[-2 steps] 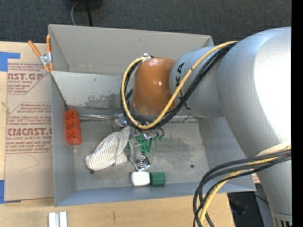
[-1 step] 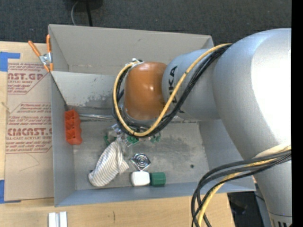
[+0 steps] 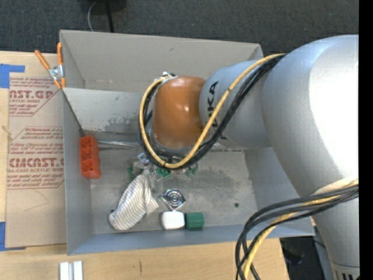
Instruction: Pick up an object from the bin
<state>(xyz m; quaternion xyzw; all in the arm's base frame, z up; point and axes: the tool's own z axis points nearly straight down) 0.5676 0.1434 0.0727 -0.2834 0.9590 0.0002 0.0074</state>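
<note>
Several small things lie loose on the floor of the grey bin (image 3: 77,206) as I watch from my station. My gripper (image 3: 156,168) sits low near the middle of the bin, tucked under the arm's orange wrist cover (image 3: 178,112); whether it is open or closed I cannot tell. Just below it lies a grey-and-white striped cloth (image 3: 133,204), its upper end nearest the gripper, its bulk running toward the bin's lower left corner. Beside the cloth sits a metal spiral piece (image 3: 173,199). By the lower wall a white block (image 3: 172,220) touches a green block (image 3: 194,220). An orange-red block (image 3: 89,156) rests against the left wall, well apart.
</note>
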